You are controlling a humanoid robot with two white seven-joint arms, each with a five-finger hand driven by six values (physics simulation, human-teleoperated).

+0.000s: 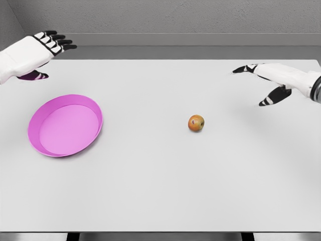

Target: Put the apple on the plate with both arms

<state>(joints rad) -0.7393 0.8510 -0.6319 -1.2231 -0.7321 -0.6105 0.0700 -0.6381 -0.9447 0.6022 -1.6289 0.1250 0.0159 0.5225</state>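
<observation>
Risk: the small round red-yellow apple [196, 123] may roll away on the smooth white table [160, 191] if a finger nudges it off-centre; a loose handover could drop it short of the plate.
Apple: on the table, right of centre, well apart from the shallow pink round plate [65, 125] at left.
Left hand [47, 45]: raised beyond the plate, fingers extended, holding nothing.
Right hand [271, 78]: at the far right, fingers spread, empty.

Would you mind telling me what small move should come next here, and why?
Probably lower the right hand toward the apple: it hovers open, nearer the fruit, which sits alone on the table, apart from the pink plate below the open left hand.
</observation>
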